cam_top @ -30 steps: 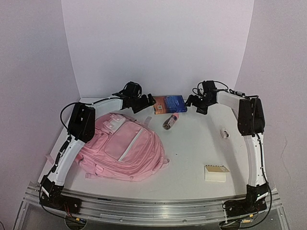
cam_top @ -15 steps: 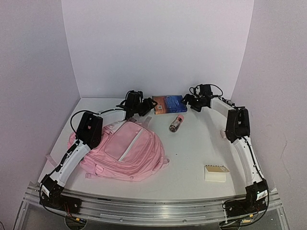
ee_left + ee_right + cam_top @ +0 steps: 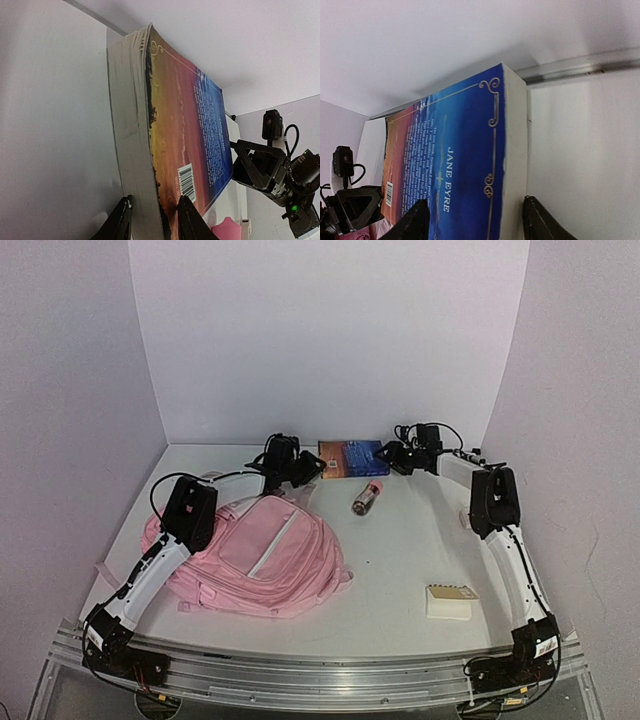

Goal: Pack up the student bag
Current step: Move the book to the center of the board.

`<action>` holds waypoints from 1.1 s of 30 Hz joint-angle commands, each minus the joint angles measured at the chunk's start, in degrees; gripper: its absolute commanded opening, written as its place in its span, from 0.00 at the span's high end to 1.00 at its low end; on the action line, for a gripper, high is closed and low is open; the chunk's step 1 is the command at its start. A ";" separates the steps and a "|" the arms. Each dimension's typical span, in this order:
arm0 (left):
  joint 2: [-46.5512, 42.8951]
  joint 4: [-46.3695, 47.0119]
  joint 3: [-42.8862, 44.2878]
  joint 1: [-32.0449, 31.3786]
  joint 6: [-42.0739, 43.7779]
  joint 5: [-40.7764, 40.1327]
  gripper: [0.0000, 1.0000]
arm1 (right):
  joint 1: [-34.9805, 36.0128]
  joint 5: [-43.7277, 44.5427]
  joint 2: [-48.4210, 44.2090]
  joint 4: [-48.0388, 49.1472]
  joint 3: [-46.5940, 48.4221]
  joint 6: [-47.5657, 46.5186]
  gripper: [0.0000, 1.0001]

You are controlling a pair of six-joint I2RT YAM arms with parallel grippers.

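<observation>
Student bag (image 3: 265,550) shows from above; wrists frame book (image 3: 185,125).

A robotics lab bench: white table (image 3: 400,550), plain white backdrop walls (image 3: 330,340) and an aluminium mounting rail (image 3: 320,668).

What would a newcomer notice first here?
The big pink student bag lying flat at the table's near left dominates the overhead view. At the far edge, both arms converge on a blue-and-orange book. The left gripper and right gripper each straddle one end of it, though a firm grip can't be confirmed.
</observation>
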 commanded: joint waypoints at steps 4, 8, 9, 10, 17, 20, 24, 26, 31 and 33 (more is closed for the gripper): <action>-3.71 -6.00 -4.37 -5.45 4.18 0.10 0.84 | 2.00 -8.31 -13.02 -5.18 -16.65 -1.81 0.58; -6.23 -10.22 -6.52 -9.04 6.73 0.71 0.93 | 3.21 -6.26 -22.46 -5.16 -30.23 -5.15 0.60; -7.56 -10.81 -7.77 -9.87 7.32 0.97 0.95 | 3.42 -5.55 -24.83 -5.11 -33.09 -5.72 0.60; -8.92 -10.85 -10.01 -10.83 7.59 1.40 0.97 | 3.60 -4.61 -27.32 -5.16 -36.26 -5.89 0.61; -16.19 -11.36 -22.20 -18.11 9.03 1.42 1.00 | 4.92 -2.76 -43.58 -4.56 -59.75 -3.73 0.63; -17.25 -14.93 -22.91 -19.90 9.93 0.87 1.00 | 5.76 -1.43 -49.82 -4.48 -68.42 -2.83 0.64; -22.81 -13.74 -31.99 -22.21 8.88 1.51 1.00 | 5.88 5.64 -57.26 -4.81 -77.25 -0.29 0.61; -25.91 -12.09 -38.68 -23.64 8.66 0.90 1.00 | 5.87 7.36 -59.16 -5.17 -79.32 -0.71 0.60; -33.53 -9.89 -50.86 -27.61 6.87 1.82 1.00 | 5.89 8.89 -58.62 -6.85 -78.51 -1.99 0.60; -35.79 -7.60 -54.90 -29.42 5.59 2.51 1.00 | 5.79 10.05 -57.53 -8.45 -76.67 -4.30 0.60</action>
